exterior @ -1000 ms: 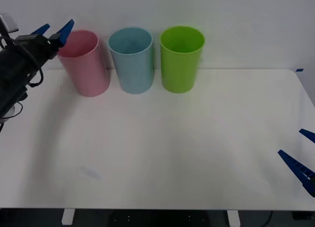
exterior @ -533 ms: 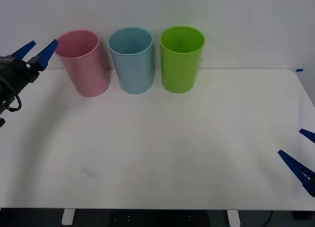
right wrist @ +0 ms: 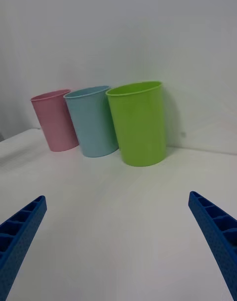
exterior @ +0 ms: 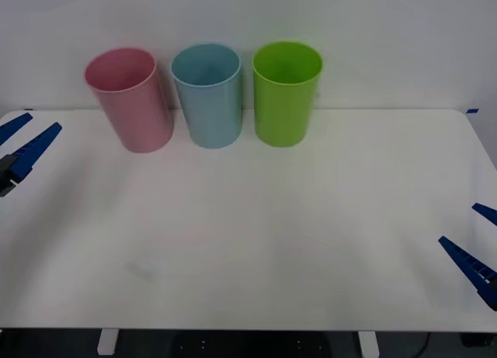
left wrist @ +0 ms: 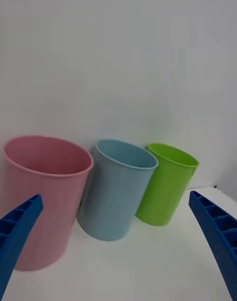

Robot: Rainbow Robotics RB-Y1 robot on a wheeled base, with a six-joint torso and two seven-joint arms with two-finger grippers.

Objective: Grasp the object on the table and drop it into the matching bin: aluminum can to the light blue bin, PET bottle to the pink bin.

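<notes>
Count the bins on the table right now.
3, upright in a row along the table's far edge: the pink bin toward the robot's left, the light blue bin in the middle, the green bin on the right.

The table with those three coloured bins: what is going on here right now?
Nothing is being held. The left gripper hangs open at the table's left edge, near the pink bin. The right gripper waits open at the right edge. The pink, light blue bin and green bin stand upright in a row at the back.
</notes>
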